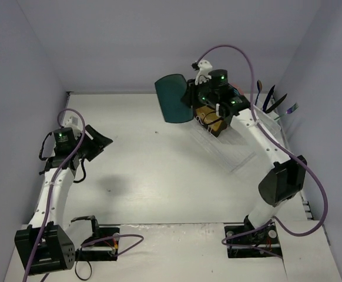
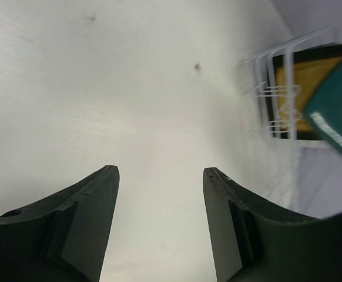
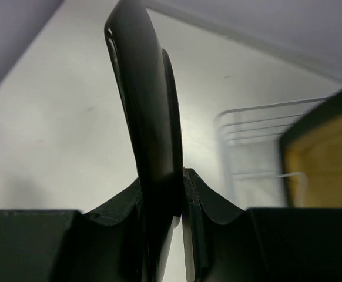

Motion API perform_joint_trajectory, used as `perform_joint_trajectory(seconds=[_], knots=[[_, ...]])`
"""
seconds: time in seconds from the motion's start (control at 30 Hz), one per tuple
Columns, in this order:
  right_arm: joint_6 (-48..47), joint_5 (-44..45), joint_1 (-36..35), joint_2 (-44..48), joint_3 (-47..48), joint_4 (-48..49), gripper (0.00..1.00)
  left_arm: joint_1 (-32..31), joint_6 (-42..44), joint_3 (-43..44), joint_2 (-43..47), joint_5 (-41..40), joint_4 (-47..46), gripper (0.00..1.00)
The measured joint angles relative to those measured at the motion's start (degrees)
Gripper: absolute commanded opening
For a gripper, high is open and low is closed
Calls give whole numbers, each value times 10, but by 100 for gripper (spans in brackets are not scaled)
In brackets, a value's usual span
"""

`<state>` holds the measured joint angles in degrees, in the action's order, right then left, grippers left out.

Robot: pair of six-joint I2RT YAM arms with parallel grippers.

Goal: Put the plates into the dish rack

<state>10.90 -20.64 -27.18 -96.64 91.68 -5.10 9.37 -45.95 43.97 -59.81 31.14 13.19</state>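
Right end effector [image 3: 162,179] clamps one dark teal plate [image 1: 172,98]; left end effector [image 2: 161,170] open; one mustard plate [image 1: 208,116] in rack [image 1: 237,150]

The top camera looks down from behind the arms onto the whole table [image 1: 147,176]. Each wrist camera looks close along its own fingers [image 2: 83,229]. All share the dish rack [image 1: 237,151].

Upper centre: squarish plate [image 1: 174,98] dark teal. Just right of it: second plate [image 1: 209,119] mustard-yellow with black rim. Right side: dish rack [image 1: 237,147] clear, ribbed. Table [image 1: 159,170] white. Cables [image 1: 227,47] purple.
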Motion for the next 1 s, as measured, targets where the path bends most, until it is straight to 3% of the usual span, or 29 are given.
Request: perform_joint_trajectory(seconds=[0.23, 0.43, 1.0], knots=[[-208, 68, 59, 3, 123, -185, 0, -40, 135, 67, 5, -140, 201, 62], [-308, 96, 73, -18, 183, -282, 0, -68, 194, 123, 5, -232, 289, 69], [-371, 168, 95, -137, 211, -321, 0, -109, 232, 141, 2, -305, 348, 72]])
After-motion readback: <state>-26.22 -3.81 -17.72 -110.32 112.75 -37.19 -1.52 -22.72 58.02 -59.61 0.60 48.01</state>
